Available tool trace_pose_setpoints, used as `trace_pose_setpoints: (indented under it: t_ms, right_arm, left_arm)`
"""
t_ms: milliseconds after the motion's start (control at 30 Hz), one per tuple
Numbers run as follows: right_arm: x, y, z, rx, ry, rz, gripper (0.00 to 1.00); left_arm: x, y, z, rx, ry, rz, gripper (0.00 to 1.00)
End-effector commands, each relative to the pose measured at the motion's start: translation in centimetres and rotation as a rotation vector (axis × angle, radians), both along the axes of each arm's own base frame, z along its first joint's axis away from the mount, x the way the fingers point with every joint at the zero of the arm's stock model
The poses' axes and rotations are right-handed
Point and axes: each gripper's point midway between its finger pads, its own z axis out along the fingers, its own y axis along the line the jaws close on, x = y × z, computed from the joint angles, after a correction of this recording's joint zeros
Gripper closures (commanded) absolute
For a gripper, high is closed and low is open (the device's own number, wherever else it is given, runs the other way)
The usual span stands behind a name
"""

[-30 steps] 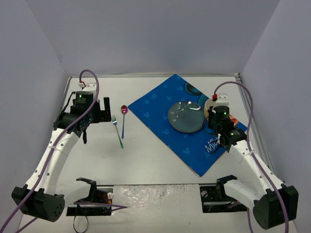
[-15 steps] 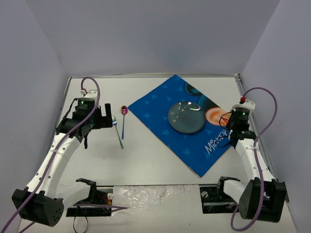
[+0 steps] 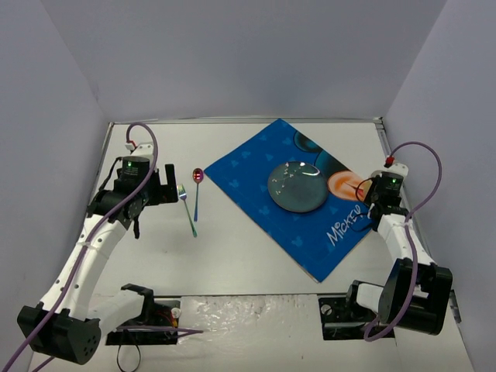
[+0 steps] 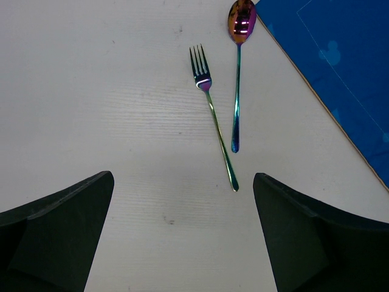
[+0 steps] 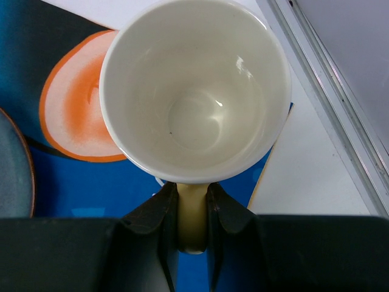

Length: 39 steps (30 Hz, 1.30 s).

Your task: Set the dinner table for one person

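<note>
- The right pincer (image 5: 192,204) is nearly closed, its two fingers (image 5: 152,216) pinching the handle (image 5: 193,228) of a cream cup (image 5: 194,91).
- In the right wrist view the cup sits at 12 o'clock from the pincer, mouth up and empty. Whether its base touches anything cannot be told.
- Beneath the cup lies the blue placemat (image 5: 79,182), with an orange patch (image 5: 70,115) at 9 o'clock of the cup. The grey plate's (image 5: 11,164) edge shows further out at 9 o'clock.
- The white worktop (image 5: 298,182) shows bare at 4 o'clock of the cup, and its metal rim (image 5: 328,91) runs past at 2 o'clock.
- The left pincer (image 4: 182,201) is spread wide and grips nothing. It hangs over the worktop, which fills its wrist view.
- At 12 o'clock from it lies a rainbow-tinted fork (image 4: 214,128), tines pointing away. A matching spoon (image 4: 238,73) lies just beside the fork at 1 o'clock, and their handle ends are close.
- The placemat's edge crosses that view at 2 o'clock.
- From above, the worktop spans the whole floor of the booth. Both pincers are over it, left at 9 o'clock and right at 3 o'clock of the plate.
</note>
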Motion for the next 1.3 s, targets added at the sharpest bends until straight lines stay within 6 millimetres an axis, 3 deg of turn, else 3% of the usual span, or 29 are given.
trace_pose_setpoints:
  t_ms: [0,467,633,733,833,967,1033,1200,1267]
  right_arm:
    - [3.0,-1.4,3.2,-0.058,-0.128,0.017,1.0]
    - [2.5,-1.6,-0.9,-0.037,-0.053,0.032,1.0]
    - [1.5,-2.2,-1.1,-0.044,-0.024,-0.025,0.98]
    - [1.2,-2.4,-0.6,-0.043,-0.033,-0.055,0.87]
    - [1.0,-2.4,-0.1,-0.024,-0.047,-0.082,0.6]
    - [0.6,-2.1,1.7,0.006,-0.064,-0.106,0.39]
    - [0.5,-2.1,2.9,0.009,-0.08,-0.116,0.33]
    - [0.3,-2.1,9.3,0.024,-0.21,-0.169,0.11]
    - [0.5,-1.6,13.3,0.042,-0.308,-0.159,0.03]
  left_arm:
    - [0.8,0.1,2.1,0.002,-0.088,0.012,0.03]
    - [0.7,0.1,2.3,0.013,-0.096,0.006,0.03]
    - [0.7,0.1,2.3,0.013,-0.098,0.006,0.03]
    - [0.7,0.0,2.4,0.011,-0.1,0.004,0.03]
    - [0.7,0.0,2.3,0.01,-0.1,0.002,0.03]
    - [0.7,0.0,2.2,0.011,-0.096,0.004,0.03]
    - [0.8,0.0,2.0,0.009,-0.09,0.008,0.03]
    - [1.2,0.0,1.0,0.006,-0.056,0.026,0.03]
    - [1.5,0.1,0.5,0.007,-0.035,0.038,0.03]
